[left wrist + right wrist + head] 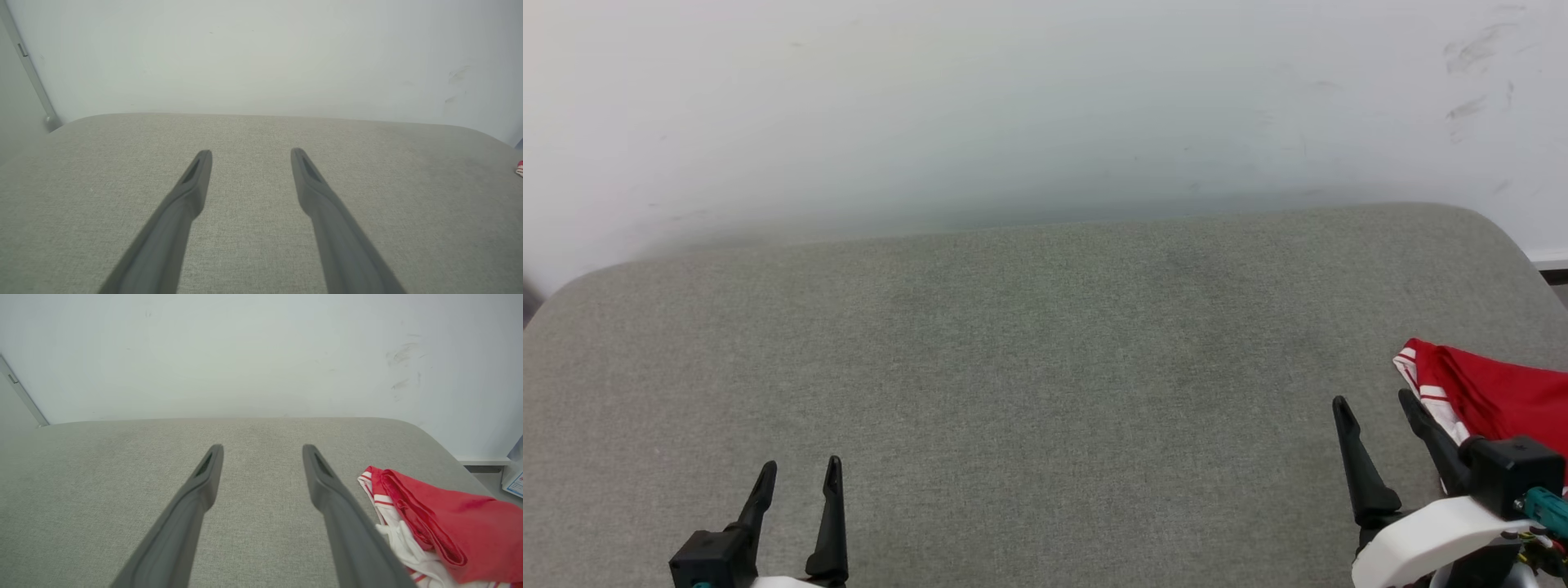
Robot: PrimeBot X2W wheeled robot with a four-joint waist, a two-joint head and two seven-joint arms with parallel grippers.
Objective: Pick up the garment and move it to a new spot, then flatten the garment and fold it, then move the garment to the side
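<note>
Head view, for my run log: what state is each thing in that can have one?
garment: crumpled in a heap, unfolded, lying at the right edge of the cushion, not held.
left gripper: open, empty, over bare cushion.
right gripper: open, empty, just beside the garment.

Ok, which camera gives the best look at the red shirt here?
The right wrist view: the shirt lies bunched, red body and striped white sleeve clear. The head view cuts the shirt off at the right edge; the left wrist view catches a sliver of it.
</note>
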